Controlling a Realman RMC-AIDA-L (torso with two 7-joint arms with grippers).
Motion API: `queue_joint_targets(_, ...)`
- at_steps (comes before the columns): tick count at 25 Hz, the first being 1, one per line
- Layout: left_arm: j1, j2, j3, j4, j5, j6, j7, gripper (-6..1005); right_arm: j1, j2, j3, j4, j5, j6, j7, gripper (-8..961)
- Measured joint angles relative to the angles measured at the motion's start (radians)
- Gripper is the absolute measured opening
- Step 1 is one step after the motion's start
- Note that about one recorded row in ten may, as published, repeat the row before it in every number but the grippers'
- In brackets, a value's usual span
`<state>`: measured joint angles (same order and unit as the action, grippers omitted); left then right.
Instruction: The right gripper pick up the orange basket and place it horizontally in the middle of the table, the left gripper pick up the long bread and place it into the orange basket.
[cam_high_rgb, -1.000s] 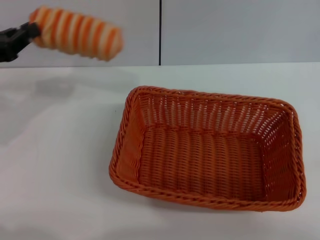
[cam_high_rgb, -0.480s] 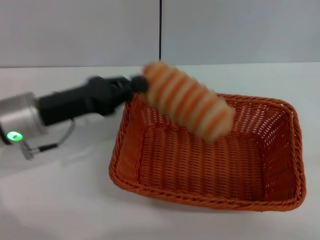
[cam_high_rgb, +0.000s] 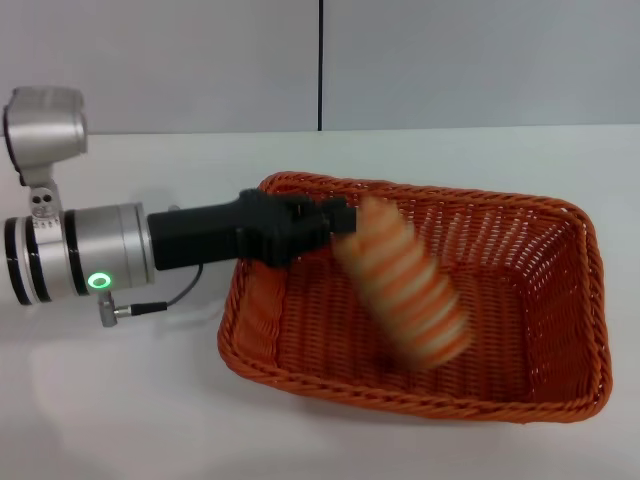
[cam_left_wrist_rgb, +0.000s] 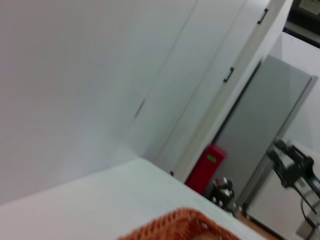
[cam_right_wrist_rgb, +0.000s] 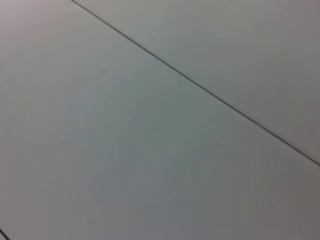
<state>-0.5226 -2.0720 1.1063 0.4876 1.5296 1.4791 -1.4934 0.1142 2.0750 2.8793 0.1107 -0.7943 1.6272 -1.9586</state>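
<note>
1. The orange basket (cam_high_rgb: 420, 310) rests on the table (cam_high_rgb: 120, 400), right of centre, long side running left to right.
2. The left gripper (cam_high_rgb: 335, 220) reaches in from the left, over the basket's far-left rim.
3. The long bread (cam_high_rgb: 405, 285) hangs tilted inside the basket's opening, far end at the gripper, near end lower and to the right.

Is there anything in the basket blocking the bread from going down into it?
No, nothing visible does. The left end effector holds one end of the long bread, which hangs tilted over the inside of the orange basket. The basket floor under it looks bare, with only open air between. The right end effector is out of view.
</note>
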Motion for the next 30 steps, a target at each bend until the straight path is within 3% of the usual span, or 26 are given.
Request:
queue_joint_targets(2, 0.006, 0.003, -0.001, 0.004, -0.031, 0.003, 0.003, 129, -0.004, 0.0, 0.0, 0.0, 0.003, 0.001, 0.005, 421)
queue_joint_targets(12, 0.067, 0.008, -0.051, 0.081, -0.189, 0.05, 0.034, 511, -0.001, -0.001, 0.0, -0.03, 0.081, -0.006, 0.001, 420)
queue_joint_targets(18, 0.151, 0.009, -0.136, 0.06, -0.389, 0.168, 0.233, 694, 0.012, -0.001, 0.0, -0.049, 0.133, -0.021, 0.0, 420)
queue_joint_targets(21, 0.197, 0.009, -0.188, 0.009, -0.503, 0.265, 0.387, 783, 0.02, 0.0, 0.0, -0.061, 0.175, -0.029, -0.002, 420)
queue_joint_targets(22, 0.23, 0.008, -0.246, -0.067, -0.607, 0.355, 0.513, 788, 0.026, 0.0, 0.0, -0.066, 0.189, -0.032, -0.002, 419)
queue_joint_targets(26, 0.258, 0.006, -0.324, -0.202, -0.726, 0.458, 0.675, 810, 0.038, 0.001, 0.0, -0.07, 0.21, -0.033, -0.002, 419)
queue_joint_targets(30, 0.29, 0.004, -0.353, -0.262, -0.775, 0.511, 0.814, 814, 0.055, 0.001, 0.0, -0.081, 0.268, -0.034, -0.007, 419)
